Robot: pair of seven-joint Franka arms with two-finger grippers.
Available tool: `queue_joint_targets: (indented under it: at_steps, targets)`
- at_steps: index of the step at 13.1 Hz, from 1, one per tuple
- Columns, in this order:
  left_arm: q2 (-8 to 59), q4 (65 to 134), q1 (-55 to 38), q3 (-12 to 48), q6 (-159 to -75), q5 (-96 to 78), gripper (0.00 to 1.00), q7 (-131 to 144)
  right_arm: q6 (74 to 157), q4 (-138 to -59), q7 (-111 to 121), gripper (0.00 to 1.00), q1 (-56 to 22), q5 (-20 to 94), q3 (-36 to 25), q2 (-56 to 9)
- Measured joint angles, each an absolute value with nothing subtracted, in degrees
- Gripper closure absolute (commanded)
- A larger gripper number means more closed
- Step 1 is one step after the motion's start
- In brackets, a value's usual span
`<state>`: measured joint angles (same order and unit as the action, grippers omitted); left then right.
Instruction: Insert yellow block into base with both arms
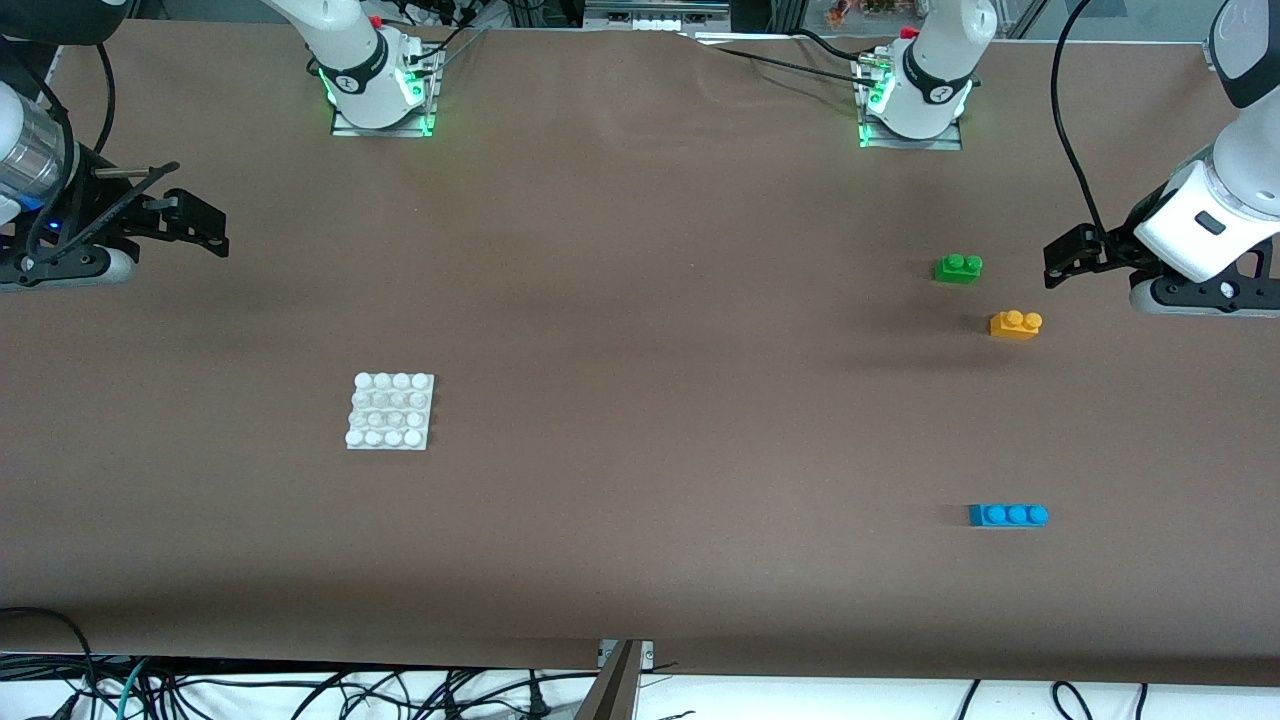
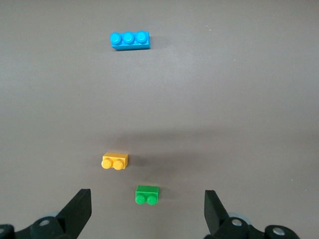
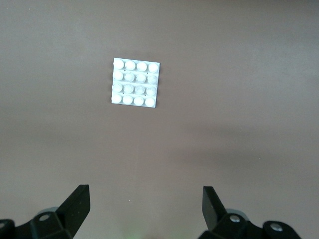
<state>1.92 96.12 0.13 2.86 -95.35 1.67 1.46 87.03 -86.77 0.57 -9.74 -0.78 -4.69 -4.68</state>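
Observation:
The yellow block [image 1: 1015,325] lies on the brown table toward the left arm's end, studs up; it also shows in the left wrist view [image 2: 115,161]. The white base [image 1: 391,410] lies flat toward the right arm's end and shows in the right wrist view [image 3: 135,82]. My left gripper [image 1: 1062,262] is open and empty, up in the air at the left arm's end of the table; its wrist view [image 2: 147,198] looks down on the bricks. My right gripper [image 1: 205,228] is open and empty, up over the right arm's end of the table [image 3: 144,195].
A green two-stud brick [image 1: 958,268] lies beside the yellow block, a little farther from the front camera, and shows in the left wrist view [image 2: 147,194]. A blue three-stud brick [image 1: 1008,515] lies nearer the front camera [image 2: 129,40]. Cables hang off the table's front edge.

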Motion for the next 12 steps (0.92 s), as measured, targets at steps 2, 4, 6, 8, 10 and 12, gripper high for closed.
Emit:
queue_joint_targets:
  at_steps: [2,4,6,8,10,12]
  targets:
    - [1.9,96.1,0.1,2.9,-95.4,1.7,0.0,1.5,86.6,-86.8,0.6,0.0,-9.7,-0.1,-4.8,-4.8]
    - [1.9,96.1,0.1,2.9,-95.4,1.7,0.0,1.5,86.6,-86.8,0.6,0.0,-9.7,0.2,-4.8,-5.0]
    - [1.9,96.1,0.1,2.9,-95.4,1.7,0.0,1.5,86.6,-86.8,0.6,0.0,-9.7,0.2,-4.8,-5.0]
    - [1.9,96.1,0.1,2.9,-95.4,1.7,0.0,1.5,86.7,-86.8,0.6,0.0,-9.7,0.2,-4.8,-5.0]
    - [1.9,96.1,0.1,2.9,-95.4,1.7,0.0,1.5,86.7,-86.8,0.6,0.0,-9.7,0.2,-4.8,-5.0]
    - [1.9,96.1,0.1,2.9,-95.4,1.7,0.0,1.5,86.7,-86.8,0.6,0.0,-9.7,0.2,-4.8,-5.0]
